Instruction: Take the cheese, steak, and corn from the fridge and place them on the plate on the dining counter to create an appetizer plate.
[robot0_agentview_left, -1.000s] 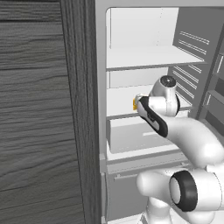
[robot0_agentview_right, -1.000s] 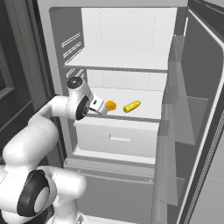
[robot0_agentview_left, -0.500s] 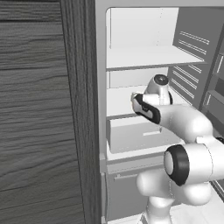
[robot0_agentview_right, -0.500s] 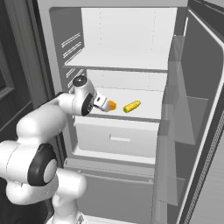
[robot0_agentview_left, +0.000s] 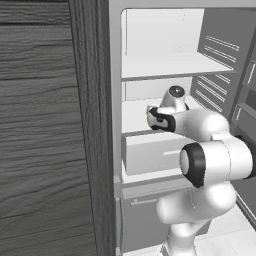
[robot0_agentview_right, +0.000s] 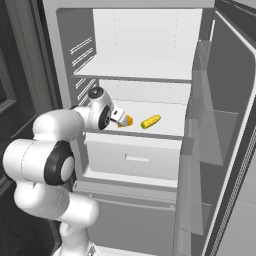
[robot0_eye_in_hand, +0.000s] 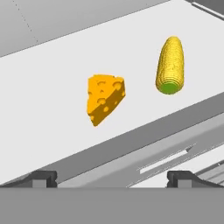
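Hand view: claw, fingers spread wide, nothing between them, poised at the front edge of the fridge's middle shelf. Cheese: orange wedge, lying on that shelf just ahead of the claw. Corn: yellow cob, green end toward the claw, beside the cheese, apart from it. White drawer: directly under the shelf, closed. Dark wood-grain cabinet: beside the fridge.

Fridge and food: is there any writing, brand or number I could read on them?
None. The fridge, cheese, corn and drawer carry no words, labels or numbers.
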